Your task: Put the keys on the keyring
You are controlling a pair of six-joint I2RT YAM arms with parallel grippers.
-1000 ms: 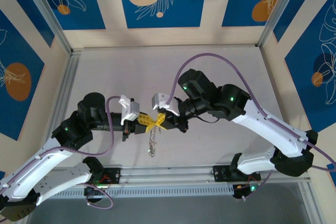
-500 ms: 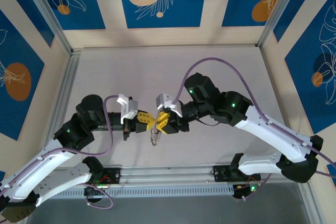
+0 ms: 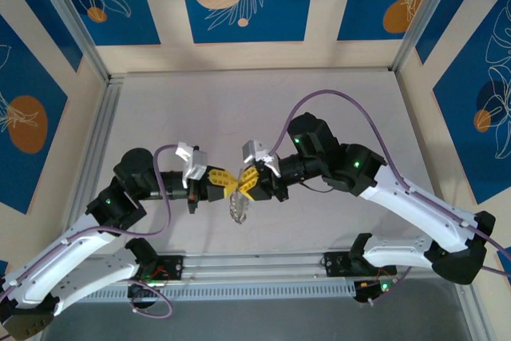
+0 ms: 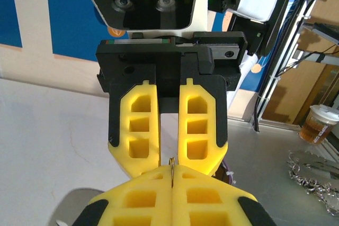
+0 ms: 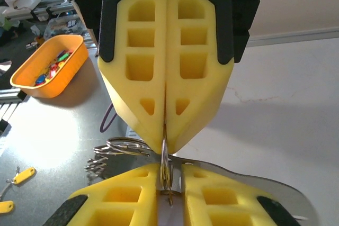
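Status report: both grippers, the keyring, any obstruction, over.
Left gripper shut on keyring edge. Right gripper jaws slightly apart around it. Metal rings dangle below; nothing obstructing.

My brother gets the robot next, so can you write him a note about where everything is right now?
Left claw: shut on the thin keyring, holding it in the air.
Right claw: tip to tip with the left one, fingers slightly apart. The ring's wire runs into the gap, but it isn't pinched.
Keys: lying on the table, with yellow tags.
Done: ring picked up, claws lined up on it.
Left: the keys on the table still need threading onto the ring.
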